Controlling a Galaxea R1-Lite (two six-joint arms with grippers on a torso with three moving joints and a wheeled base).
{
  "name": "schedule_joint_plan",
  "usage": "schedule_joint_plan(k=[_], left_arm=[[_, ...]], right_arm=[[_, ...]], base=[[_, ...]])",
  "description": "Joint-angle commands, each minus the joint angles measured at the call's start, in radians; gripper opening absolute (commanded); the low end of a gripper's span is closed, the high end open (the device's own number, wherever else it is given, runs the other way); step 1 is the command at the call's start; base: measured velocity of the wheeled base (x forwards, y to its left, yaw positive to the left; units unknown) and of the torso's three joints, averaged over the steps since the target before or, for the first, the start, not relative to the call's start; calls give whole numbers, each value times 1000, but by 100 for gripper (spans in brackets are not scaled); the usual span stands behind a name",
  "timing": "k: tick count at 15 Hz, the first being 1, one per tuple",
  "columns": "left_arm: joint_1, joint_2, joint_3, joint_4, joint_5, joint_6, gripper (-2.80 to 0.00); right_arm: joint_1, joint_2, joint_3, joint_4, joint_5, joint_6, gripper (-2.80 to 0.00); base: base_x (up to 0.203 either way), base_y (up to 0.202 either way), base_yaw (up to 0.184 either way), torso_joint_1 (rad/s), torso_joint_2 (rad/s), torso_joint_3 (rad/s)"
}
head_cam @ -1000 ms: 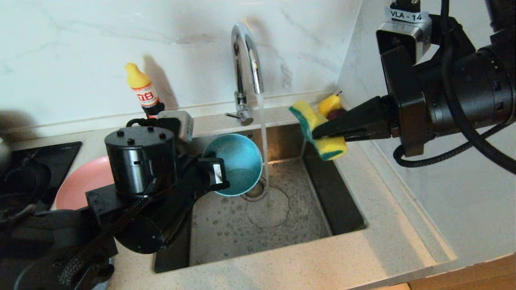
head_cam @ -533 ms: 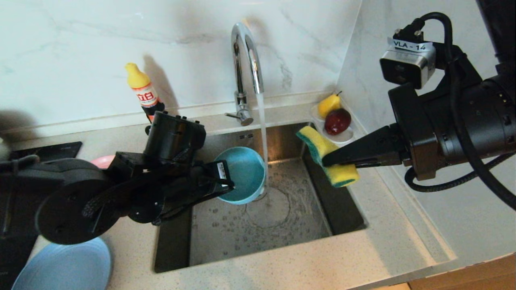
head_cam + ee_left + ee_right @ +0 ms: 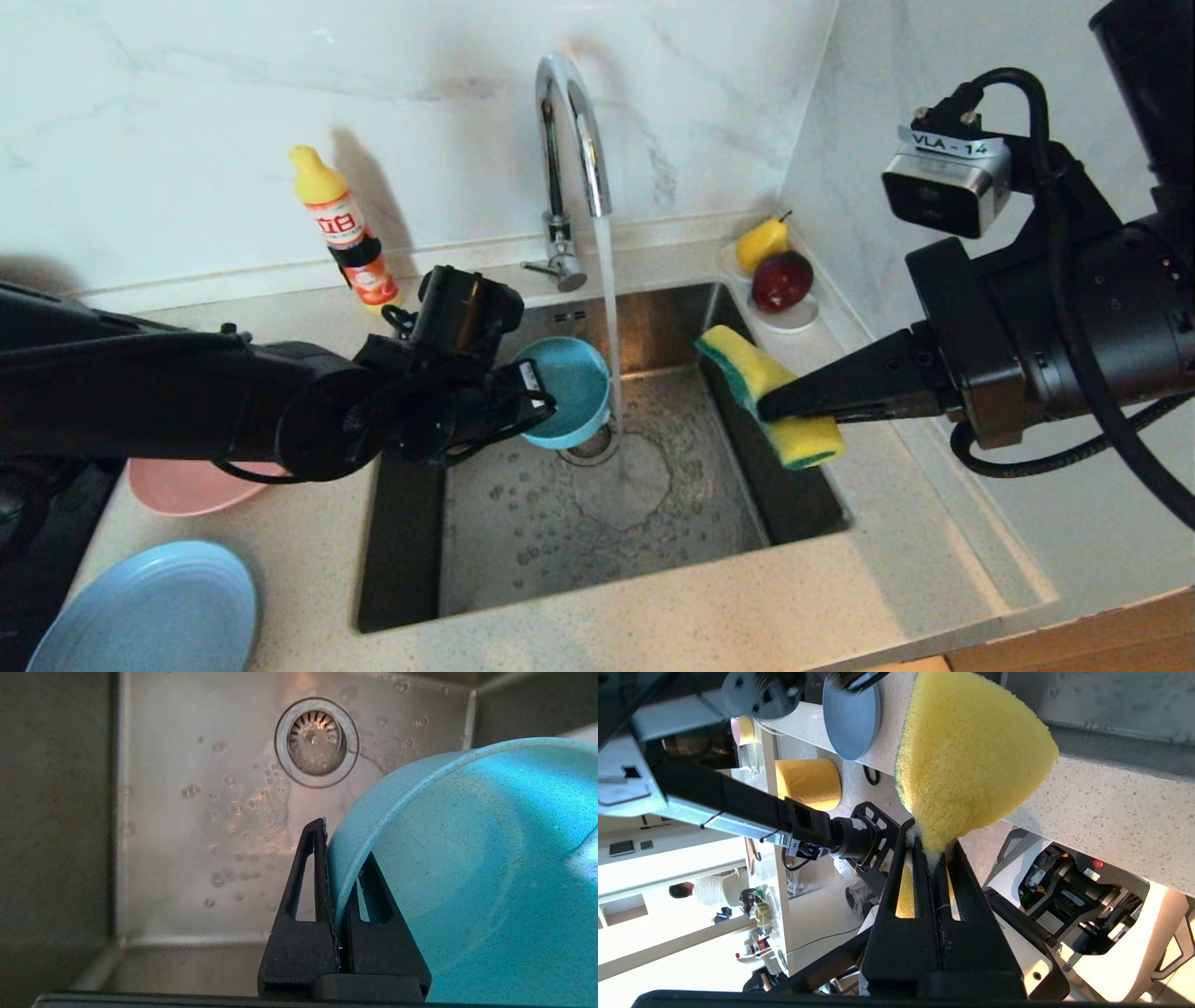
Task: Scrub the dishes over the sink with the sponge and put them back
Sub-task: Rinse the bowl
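My left gripper point(image 3: 537, 401) point(image 3: 343, 858) is shut on the rim of the teal bowl point(image 3: 568, 387) point(image 3: 467, 868). It holds the bowl tilted over the steel sink point(image 3: 523, 523), just left of the running water. One finger is inside the bowl and one is outside. At the sink's right edge my right gripper point(image 3: 770, 407) point(image 3: 931, 840) is shut on the yellow sponge point(image 3: 770, 392) point(image 3: 966, 751), whose green layer faces the tap. The pink plate point(image 3: 187, 485) and the light-blue plate point(image 3: 149, 611) lie on the counter to the left.
Water streams from the chrome tap point(image 3: 569, 140) onto the drain point(image 3: 590, 448) point(image 3: 316, 742). A yellow-capped soap bottle point(image 3: 344, 229) stands behind my left arm. A white saucer point(image 3: 794, 319) with a pear point(image 3: 761, 243) and a dark red fruit point(image 3: 782, 280) sits at the back right corner.
My left arm has stretched out and lowered, carrying the bowl down nearer the drain and uncovering both plates. My right gripper with the sponge has sunk toward the sink's right edge.
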Motion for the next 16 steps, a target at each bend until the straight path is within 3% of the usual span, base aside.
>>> schedule_joint_plan(k=[1, 16], left_arm=[[6, 62, -35, -4, 2, -22, -280], [4, 184, -150, -15, 7, -56, -280]], right_arm=[[1, -2, 8, 4, 3, 3, -280], [0, -19, 45, -23, 4, 3, -280]], base=[[0, 0, 0, 0, 0, 0], [0, 0, 0, 0, 0, 0]])
